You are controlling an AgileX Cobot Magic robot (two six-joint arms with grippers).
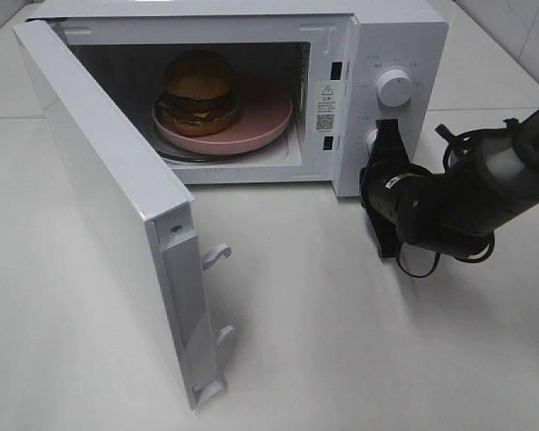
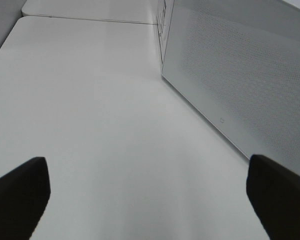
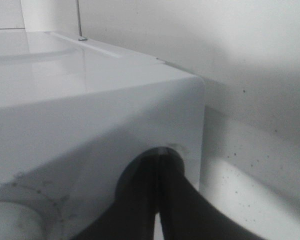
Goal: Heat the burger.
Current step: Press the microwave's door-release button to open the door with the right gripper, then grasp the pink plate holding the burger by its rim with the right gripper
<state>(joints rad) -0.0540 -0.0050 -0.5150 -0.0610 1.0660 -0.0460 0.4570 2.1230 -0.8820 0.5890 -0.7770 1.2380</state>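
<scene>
Door: microwave door swung wide open, its free edge with two latch hooks closest to the exterior camera; it stands out over the worktop.
Microwave: white microwave, cavity open to view, control panel on its right side with an upper knob and a lower knob.
Burger: burger inside the cavity, upright, sitting on the left part of a pink plate; the plate rests on the turntable.
Right hand: right hand is at the control panel, tips up against the lower knob. Jaws are pinched together, nothing between them. The wrist view shows the dark closed fingers meeting the panel's lower corner; whether they press or only touch the knob I cannot tell.
Left hand: left hand is out of the exterior view. Its wrist view shows the jaws spread wide and empty, low over bare worktop, with the door's perforated outer face just beside it.
Step in hand: by my reading, loading is done; the work has moved to the controls, though the door is not yet shut.
Next move calls for: closing the door, a push on its outer face until the hooks seat in the frame. The left hand looks placed for that. Then a turn of a knob, which needs the right hand to open and take hold around it, or to nudge its edge.
Risk: the door's swing passes close to the plate rim; a hard shove may shift the whole oven.
</scene>
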